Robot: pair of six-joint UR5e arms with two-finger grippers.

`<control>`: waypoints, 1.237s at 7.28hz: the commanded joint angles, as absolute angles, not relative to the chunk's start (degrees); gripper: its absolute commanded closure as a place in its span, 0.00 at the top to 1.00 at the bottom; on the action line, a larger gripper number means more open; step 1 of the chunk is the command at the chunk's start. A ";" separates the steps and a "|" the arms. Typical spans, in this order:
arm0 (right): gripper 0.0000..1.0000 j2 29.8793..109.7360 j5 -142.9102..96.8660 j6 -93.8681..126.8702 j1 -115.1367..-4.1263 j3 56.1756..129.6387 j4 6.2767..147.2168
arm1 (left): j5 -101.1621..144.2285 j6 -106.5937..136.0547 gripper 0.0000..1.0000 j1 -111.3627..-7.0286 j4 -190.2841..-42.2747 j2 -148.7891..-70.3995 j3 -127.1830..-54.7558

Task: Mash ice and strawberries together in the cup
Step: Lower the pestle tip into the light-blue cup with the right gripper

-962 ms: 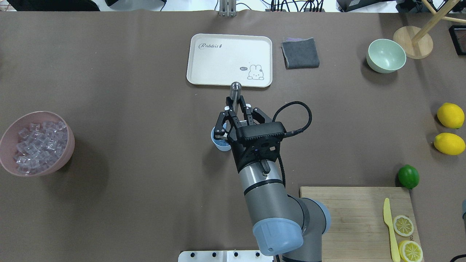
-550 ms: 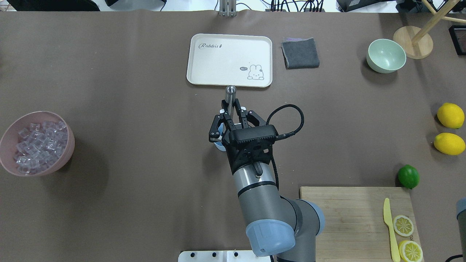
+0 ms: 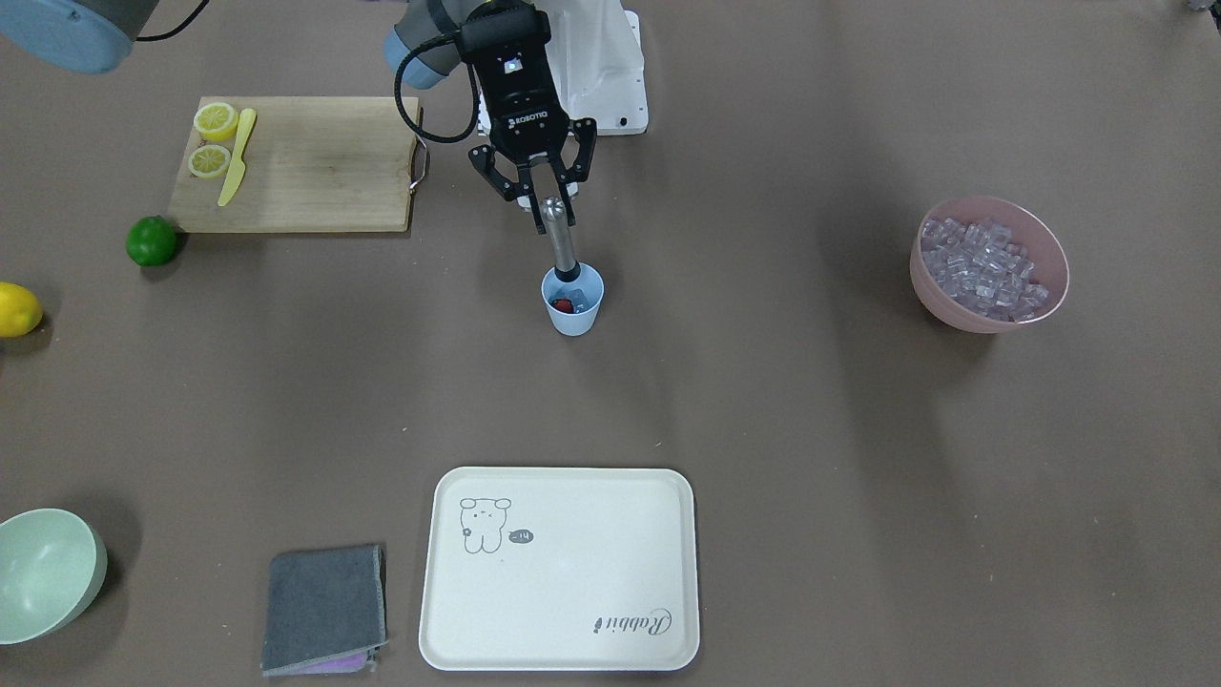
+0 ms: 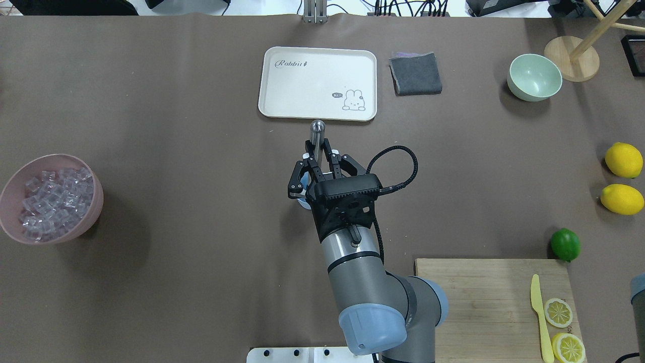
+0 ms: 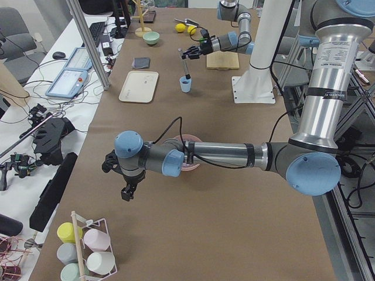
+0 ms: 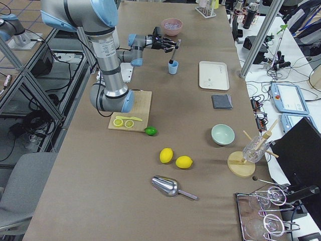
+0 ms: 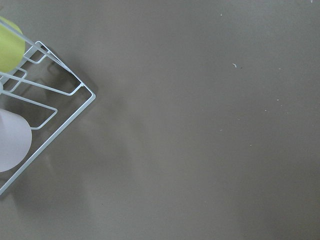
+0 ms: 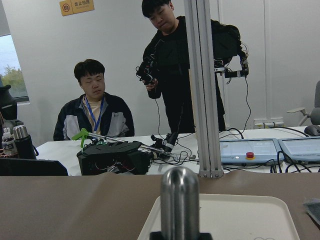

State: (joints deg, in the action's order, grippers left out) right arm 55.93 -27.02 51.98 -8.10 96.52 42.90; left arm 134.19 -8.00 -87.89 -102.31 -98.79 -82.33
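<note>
Cup (image 3: 573, 315), light blue, stands upright on the brown surface (image 3: 763, 401), a little above and left of the centre of the front-facing view and well apart from everything else there. Inside it a red strawberry (image 3: 565, 305) lies at the lower left of the opening. Something pale sits just beside the berry, too small to name with certainty. A metal masher (image 3: 559, 239) leans into the cup, with its dark lower end inside the rim and its rounded top tilted toward the top of the frame.

The right pincer (image 3: 547, 202) reaches in from the top centre and is clamped on the masher's upper part, its fingers (image 3: 520, 194) drawn in close on either side of the shaft. In the overhead view the same pincer (image 4: 318, 150) hides nearly all of the cup, leaving only a sliver of blue at its lower left.

Ice cubes (image 3: 983, 262) fill a pink bowl (image 3: 954, 307) at the right of the front-facing view, far from the cup. A cream tray (image 3: 572, 592) lies at bottom centre, with a folded grey cloth (image 3: 324, 606) to its left and a green bowl (image 3: 48, 572) in the bottom left corner. A cutting board (image 3: 315, 162) lies at upper left, and a lime (image 3: 152, 240) sits just off its lower left corner.

The left pincer (image 5: 128, 188) shows only in the left side view, high over the surface at left centre. It is wide open. Its wrist camera shows the surface and the corner of a wire rack (image 7: 75, 78).
</note>
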 commanded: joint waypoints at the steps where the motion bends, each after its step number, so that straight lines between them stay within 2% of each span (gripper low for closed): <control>1: 0.00 54.85 -28.03 51.51 -8.78 95.45 42.89 | 134.21 -8.00 0.97 -87.89 -102.30 -98.79 -82.18; 9: 0.00 53.45 -29.09 51.77 -9.23 90.63 42.89 | 134.21 -8.00 0.97 -87.89 -102.39 -98.35 -81.91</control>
